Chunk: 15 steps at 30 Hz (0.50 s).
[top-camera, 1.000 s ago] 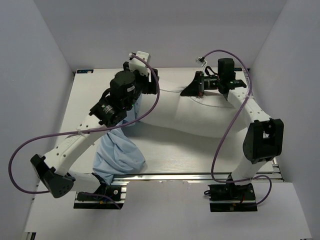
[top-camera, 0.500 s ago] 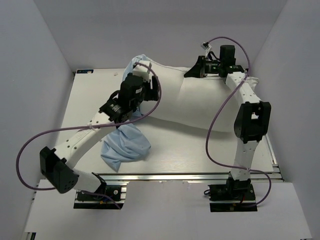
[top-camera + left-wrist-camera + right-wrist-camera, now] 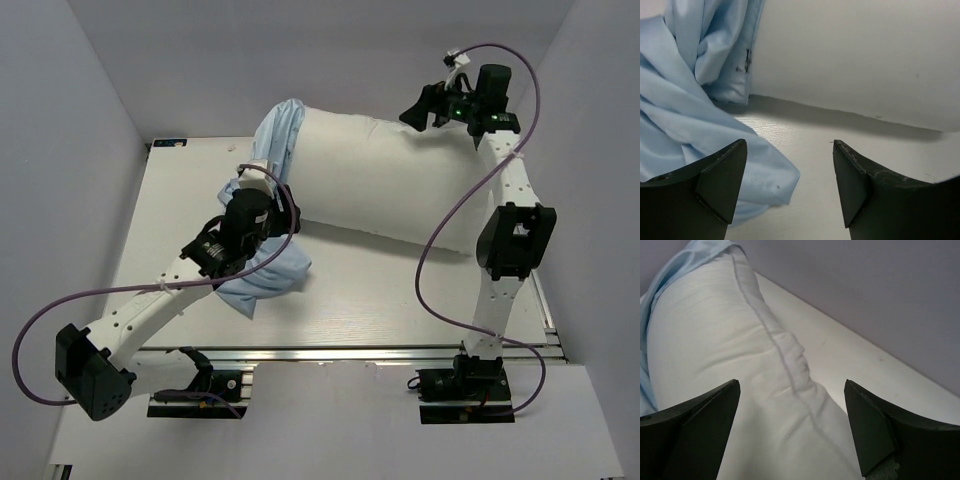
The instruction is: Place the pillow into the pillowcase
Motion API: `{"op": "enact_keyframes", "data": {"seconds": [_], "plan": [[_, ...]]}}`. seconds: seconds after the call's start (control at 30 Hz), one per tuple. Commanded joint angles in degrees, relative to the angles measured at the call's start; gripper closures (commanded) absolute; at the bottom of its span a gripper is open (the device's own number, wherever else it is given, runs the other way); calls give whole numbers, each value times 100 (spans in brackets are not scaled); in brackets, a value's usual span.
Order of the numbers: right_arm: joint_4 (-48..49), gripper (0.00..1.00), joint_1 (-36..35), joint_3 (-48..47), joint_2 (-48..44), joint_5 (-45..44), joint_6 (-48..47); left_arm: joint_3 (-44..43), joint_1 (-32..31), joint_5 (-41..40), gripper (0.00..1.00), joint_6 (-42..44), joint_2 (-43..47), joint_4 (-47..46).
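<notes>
White woodgrain table (image 3: 380, 300), lilac walls (image 3: 90, 80). Pillowcase (image 3: 270, 275) wraps pillow (image 3: 380, 180) left end. Left tool (image 3: 790, 145) wide, empty; right tool (image 3: 792, 385) likewise.

White table (image 3: 380, 300) carried pillow (image 3: 400, 180) across far half; pillowcase (image 3: 265, 275) lay bunched near left, its far part over pillow's left end.

Lab test cell: plain walls (image 3: 70, 120), railed table (image 3: 370, 305).

Matt white cloth pillow (image 3: 385, 190), thin wrinkly blue pillowcase (image 3: 265, 278) — faintly grained table (image 3: 370, 300).
</notes>
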<state>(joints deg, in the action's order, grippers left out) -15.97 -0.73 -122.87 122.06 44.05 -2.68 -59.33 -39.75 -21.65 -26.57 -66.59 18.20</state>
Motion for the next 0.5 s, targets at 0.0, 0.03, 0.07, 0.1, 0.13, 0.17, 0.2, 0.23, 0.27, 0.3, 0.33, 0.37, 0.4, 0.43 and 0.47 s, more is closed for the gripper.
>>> {"op": "enact_keyframes", "data": {"seconds": [0.0,0.03,0.07,0.1,0.13,0.17,0.2,0.23,0.27,0.3,0.33,0.37,0.4,0.43,0.47], "plan": [[409,11,12,235,-919,-266,-944,-34,2,-94,21,-226,-178,-44],[515,10,12,489,-1121,-257,-1093,-70,2,-94,21,-244,-257,-70],[603,11,-23,997,-1314,-187,-1269,-166,11,-103,21,-270,-345,-105],[743,11,-93,1271,-1682,-108,-1592,-210,63,-68,21,-331,-520,-132],[753,11,-137,1535,-1877,-12,-1770,-263,107,-24,21,-375,-609,-167],[718,11,-199,2042,-2218,172,-1989,-315,186,63,22,-445,-714,-176],[613,11,-373,2317,-2387,209,-2452,-473,291,325,23,-663,-828,-141],[638,11,-497,2625,-2580,174,-2640,-596,527,476,24,-779,-1099,-71],[700,11,-620,2967,-2947,0,-2824,-728,625,608,29,-841,-1250,51],[1005,11,-900,3693,-3125,-185,-3104,-1034,722,722,31,-867,-1408,87],[1304,10,-1050,4083,-3301,-421,-3099,-1211,740,706,31,-850,-1732,149],[1550,11,-1174,4435,-3572,-824,-3072,-1421,749,671,32,-833,-1900,288],[1857,10,-1375,4943,-3653,-985,-3072,-1876,749,636,32,-746,-2085,377],[2217,11,-1455,5087,-3706,-1126,-2976,-2098,784,531,32,-701,-2434,560],[2290,11,-1508,5141,-3672,-1240,-2897,-2318,810,504,31,-666,-2595,632]]}}
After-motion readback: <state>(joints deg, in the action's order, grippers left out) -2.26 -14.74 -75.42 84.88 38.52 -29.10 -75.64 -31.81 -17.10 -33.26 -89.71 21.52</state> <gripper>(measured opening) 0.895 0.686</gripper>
